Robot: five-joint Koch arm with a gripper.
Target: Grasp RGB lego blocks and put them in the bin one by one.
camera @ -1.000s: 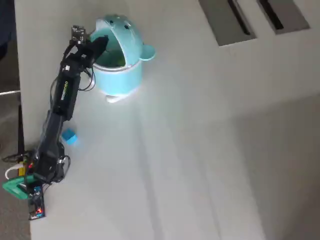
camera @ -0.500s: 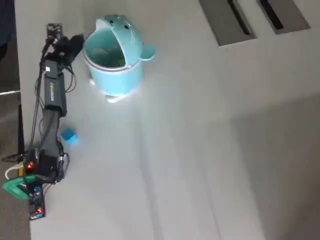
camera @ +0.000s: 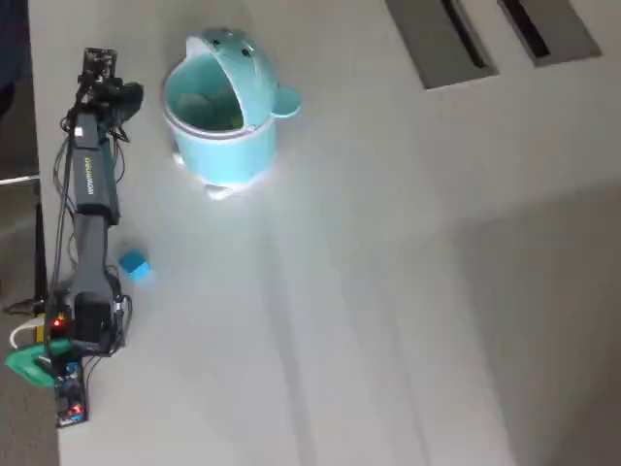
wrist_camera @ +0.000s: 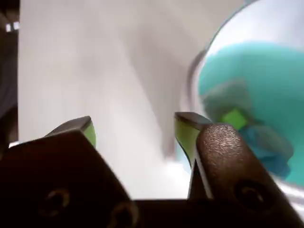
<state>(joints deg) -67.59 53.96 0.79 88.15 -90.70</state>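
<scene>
The bin, a light-teal whale tub with its lid flipped back, stands at the upper left of the overhead view. Inside it lies a green lego block, with something bluish beside it on the floor of the bin. A bright blue lego block rests on the table beside the arm's lower link. My gripper hovers left of the bin, apart from it. In the wrist view my gripper is open, its green pads wide apart with only bare table between them.
The arm's base with a green clamp and a red light sits at the table's left edge. Two dark slots lie at the top right. The table edge runs close to the arm's left side.
The arm has swung left, from over the bin's rim to a spot beside the bin. The blue block has not moved.
</scene>
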